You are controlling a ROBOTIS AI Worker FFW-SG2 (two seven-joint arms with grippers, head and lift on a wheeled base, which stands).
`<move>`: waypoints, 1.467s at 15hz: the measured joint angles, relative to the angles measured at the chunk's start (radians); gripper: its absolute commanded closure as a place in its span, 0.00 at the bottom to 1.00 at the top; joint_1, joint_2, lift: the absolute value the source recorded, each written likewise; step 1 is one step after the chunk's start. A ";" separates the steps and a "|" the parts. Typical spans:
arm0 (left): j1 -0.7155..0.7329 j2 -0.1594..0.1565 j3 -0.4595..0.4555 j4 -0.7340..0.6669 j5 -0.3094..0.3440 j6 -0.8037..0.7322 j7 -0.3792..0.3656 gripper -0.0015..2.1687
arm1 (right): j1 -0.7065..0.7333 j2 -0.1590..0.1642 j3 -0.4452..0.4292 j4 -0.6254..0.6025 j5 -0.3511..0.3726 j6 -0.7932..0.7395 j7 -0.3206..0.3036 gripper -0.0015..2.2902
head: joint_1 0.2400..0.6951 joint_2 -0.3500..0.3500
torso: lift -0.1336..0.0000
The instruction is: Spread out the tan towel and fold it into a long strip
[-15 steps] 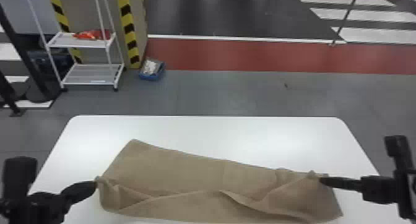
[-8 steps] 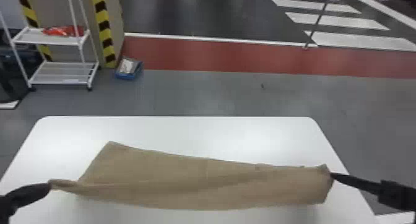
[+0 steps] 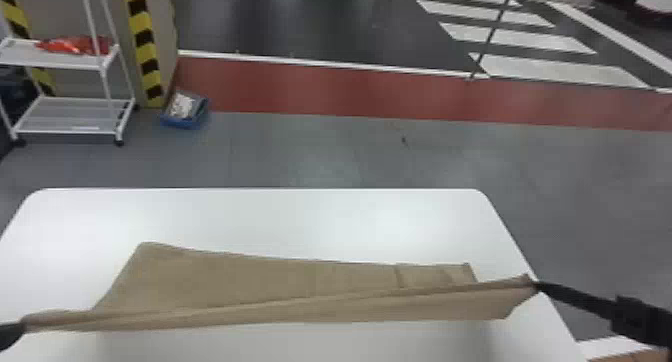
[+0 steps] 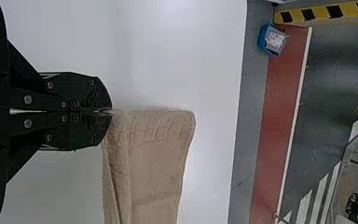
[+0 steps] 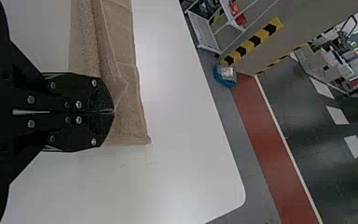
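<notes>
With my left black, two-fingered tool point(image 3: 19, 331) I grip one end of the tan cloth towel point(image 3: 280, 281); my right black, two-fingered tool point(image 3: 537, 285) pinches the other. The towel spans the white, round-cornered counter point(image 3: 260, 218), a taut ridge between my tools, seemingly a little raised.

From head, we look forward and down across white table point(image 3: 300, 213). From each wrist, sideways and closer, we face over table toward floor point(image 3: 310, 156). In all three we share red strip point(image 3: 325, 91), blue bin point(image 3: 182, 122).
</notes>
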 measured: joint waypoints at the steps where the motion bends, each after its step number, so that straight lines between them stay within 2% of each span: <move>1: 0.008 0.002 0.002 -0.009 -0.022 -0.002 -0.041 0.88 | 0.000 -0.006 -0.012 0.007 0.000 -0.003 -0.001 0.51 | 1.00 0.13 | 1.00; 5: 0.036 0.004 -0.026 0.011 -0.176 -0.119 -0.153 0.88 | 0.001 -0.042 -0.023 0.072 0.022 -0.044 -0.008 0.51 | 1.00 0.07 | 1.00; 7: 0.041 0.005 -0.055 0.042 -0.241 -0.198 -0.174 0.88 | 0.001 -0.059 -0.015 0.102 0.039 -0.060 -0.008 0.51 | 1.00 0.04 | 1.00; 10: 0.040 0.005 -0.091 0.071 -0.266 -0.231 -0.158 0.88 | 0.000 -0.063 -0.001 0.126 0.047 -0.082 -0.012 0.50 | 1.00 0.01 | 1.00; 11: 0.039 0.004 -0.101 0.073 -0.268 -0.232 -0.155 0.88 | 0.000 -0.060 0.006 0.126 0.046 -0.085 -0.012 0.34 | 1.00 0.01 | 1.00; 12: 0.036 0.002 -0.111 0.077 -0.271 -0.232 -0.151 0.88 | -0.001 -0.053 0.020 0.120 0.038 -0.087 -0.010 0.19 | 1.00 0.02 | 1.00; 15: 0.029 0.000 -0.135 0.094 -0.286 -0.232 -0.139 0.88 | -0.003 -0.005 0.102 0.083 0.001 -0.105 -0.006 0.08 | 1.00 0.13 | 1.00; 17: 0.026 -0.001 -0.149 0.099 -0.290 -0.232 -0.133 0.88 | -0.042 0.044 0.193 0.073 0.001 -0.099 -0.023 0.08 | 1.00 0.21 | 1.00; 18: 0.025 -0.001 -0.154 0.101 -0.290 -0.232 -0.130 0.88 | -0.067 0.061 0.239 0.075 0.006 -0.095 -0.044 0.08 | 1.00 0.30 | 1.00; 20: 0.023 0.000 -0.160 0.110 -0.291 -0.232 -0.125 0.88 | -0.120 0.081 0.358 0.114 0.016 -0.092 -0.100 0.10 | 1.00 0.39 | 1.00; 22: 0.022 0.000 -0.163 0.119 -0.291 -0.232 -0.121 0.88 | -0.163 0.099 0.460 0.170 0.030 -0.095 -0.129 0.11 | 1.00 0.47 | 1.00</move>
